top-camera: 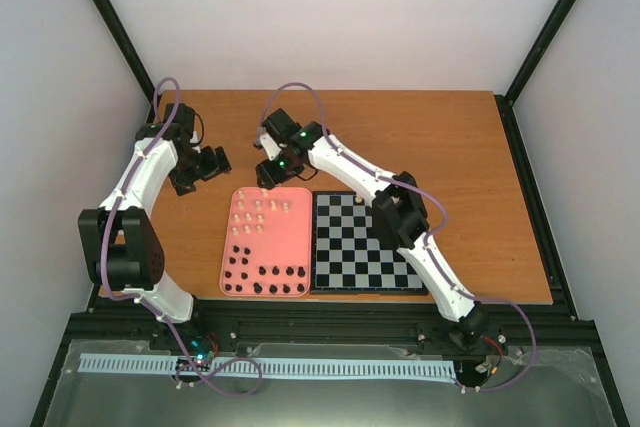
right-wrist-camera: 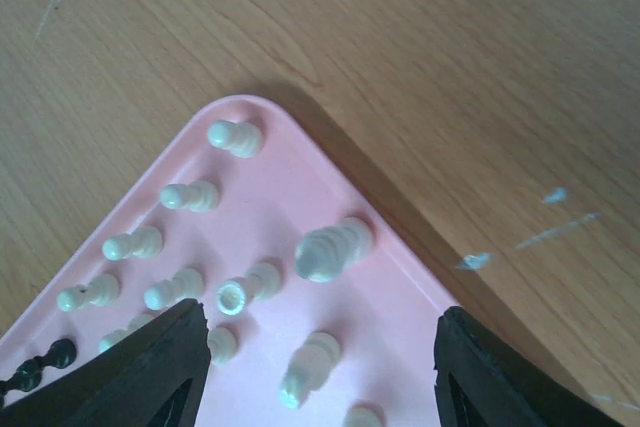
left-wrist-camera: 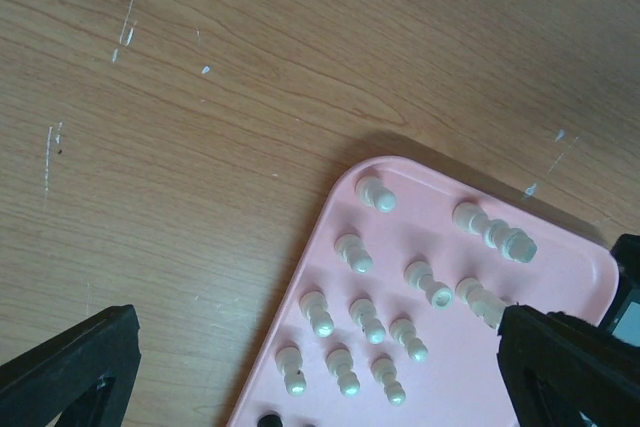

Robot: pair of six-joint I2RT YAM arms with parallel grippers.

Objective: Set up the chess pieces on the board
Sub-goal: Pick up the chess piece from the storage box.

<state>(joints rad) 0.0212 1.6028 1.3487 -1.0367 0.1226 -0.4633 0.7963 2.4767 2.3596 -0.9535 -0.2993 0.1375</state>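
Chess pieces (left-wrist-camera: 376, 193) stand upright in a pink tray (top-camera: 285, 242) on the tabletop (top-camera: 450, 147). The cream pieces (top-camera: 262, 205) are at its far end and the black pieces (top-camera: 260, 285) at its near end. The board (top-camera: 345, 257) lies just beside the tray's right edge, and nearly all its squares are bare.

The right hand hovers over the tray's far end, and the left hand over bare tabletop to the left of the tray. The right hand (right-wrist-camera: 320, 322) has its fingers apart around nothing, and the left hand (left-wrist-camera: 318, 325) is spread wide and empty.

The cream pieces stand close together, so a finger coming down between them would likely tip a neighbour. The hands are also near enough to bump each other. The right arm crosses above the board and might sweep off anything set there.

The pieces look like smooth, glossy plastic, with stacked rings and rounded heads, so a loose pinch may slip. One has a hollow top. The tray is matte, with rounded corners and a low raised lip. The tabletop is brown wood grain with pale scratches. The board is flat, checked black and pale grey.
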